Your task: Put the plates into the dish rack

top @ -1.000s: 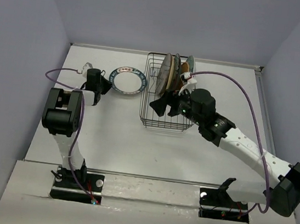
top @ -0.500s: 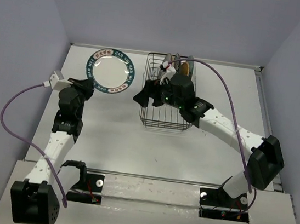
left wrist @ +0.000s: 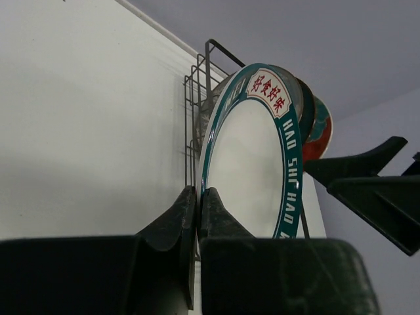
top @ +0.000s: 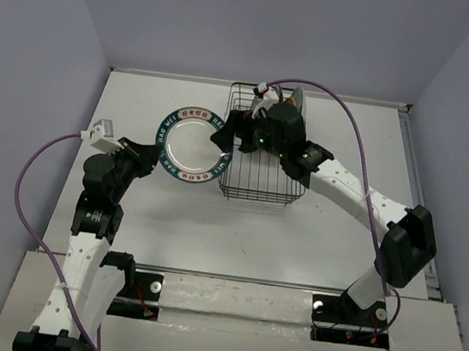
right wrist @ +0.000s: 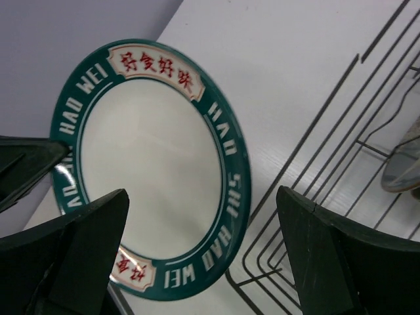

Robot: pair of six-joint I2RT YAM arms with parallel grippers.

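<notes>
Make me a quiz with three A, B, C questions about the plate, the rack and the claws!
1. Where is the white plate compared with the dish rack?
A. lying flat inside it
B. held at its left side
C. at its right side

2. What colour is the plate's rim?
A. dark teal
B. yellow
C. pink

3. How is the right claw?
A. shut on the plate
B. shut on nothing
C. wide open

Answers:
1 B: the left claw pinches the plate's edge beside the rack's left side.
2 A: a dark teal band with white letters rings the plate.
3 C: its fingers stand far apart in the right wrist view.
</notes>
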